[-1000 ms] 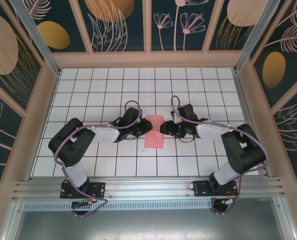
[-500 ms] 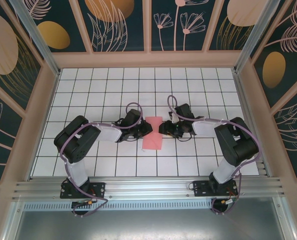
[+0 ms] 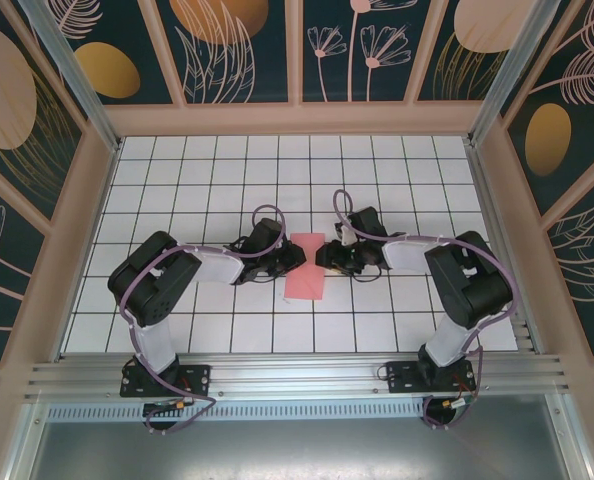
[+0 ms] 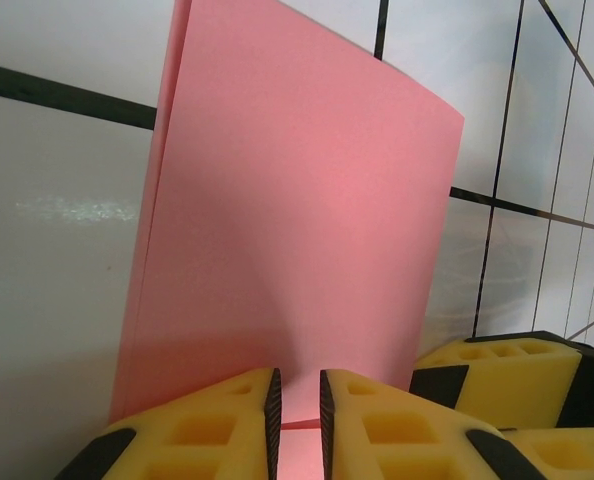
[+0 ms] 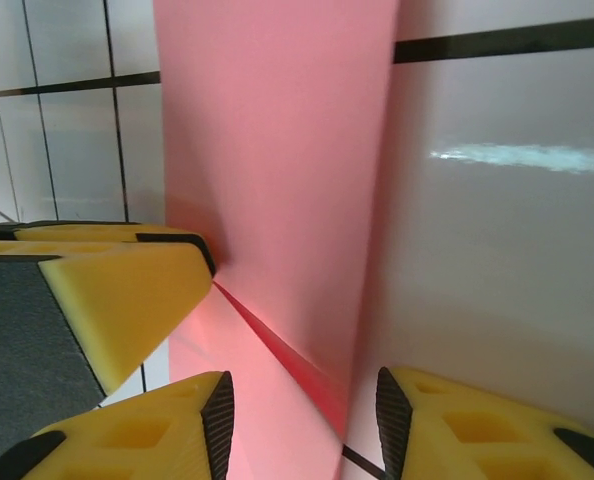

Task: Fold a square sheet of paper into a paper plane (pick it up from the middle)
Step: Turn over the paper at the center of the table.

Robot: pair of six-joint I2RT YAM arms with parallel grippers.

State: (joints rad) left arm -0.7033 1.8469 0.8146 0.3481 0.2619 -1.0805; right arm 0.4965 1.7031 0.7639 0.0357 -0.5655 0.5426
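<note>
Since a second ago my right arm has drawn its elbow inward, and its pincer (image 5: 302, 385) came a little closer to the paper. The thin salmon-pink sheet of paper (image 3: 306, 268), already doubled into a narrow rectangle, lies near the middle of the white tiled counter (image 3: 207, 170), between my two pincers. My left pincer (image 4: 297, 385) is narrow, almost closed, on the paper's edge. My right one is partly open, and a raised paper edge runs between its yellow foam fingers (image 5: 127, 430). I think the right should close low and slowly on the upper layer only while the left holds the sheet. The paper is matt and smooth and the tiles are glossy, so it may slide.
</note>
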